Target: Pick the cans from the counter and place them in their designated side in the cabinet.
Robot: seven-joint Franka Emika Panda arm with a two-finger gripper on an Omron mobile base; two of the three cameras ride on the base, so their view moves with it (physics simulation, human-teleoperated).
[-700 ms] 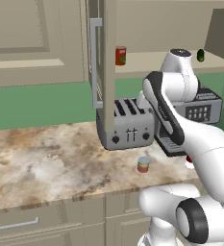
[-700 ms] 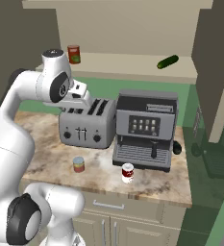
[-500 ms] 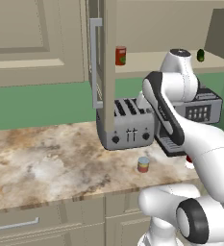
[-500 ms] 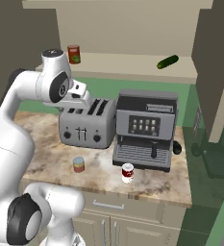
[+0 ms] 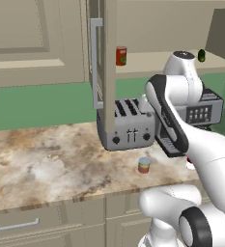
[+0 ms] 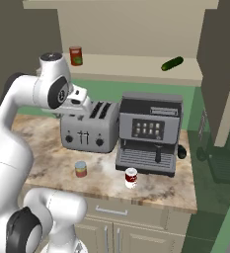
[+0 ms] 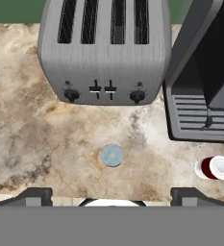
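Directly below our gripper (image 7: 111, 194), yellow-and-red-banded can (image 7: 112, 155) stands upright on counter (image 7: 46, 144); red-and-white can (image 7: 214, 168) off right. Fingers spread wide, nothing held.

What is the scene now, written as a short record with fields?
yellow-red can: upright on the counter in front of the toaster, free
red-white can: upright on the counter in front of the coffee machine, free
tall red can: on the cabinet shelf, left part
green object: on the shelf, right part
cabinet door: open
jaws: open, above the counter, holding nothing
cans placed: none yet
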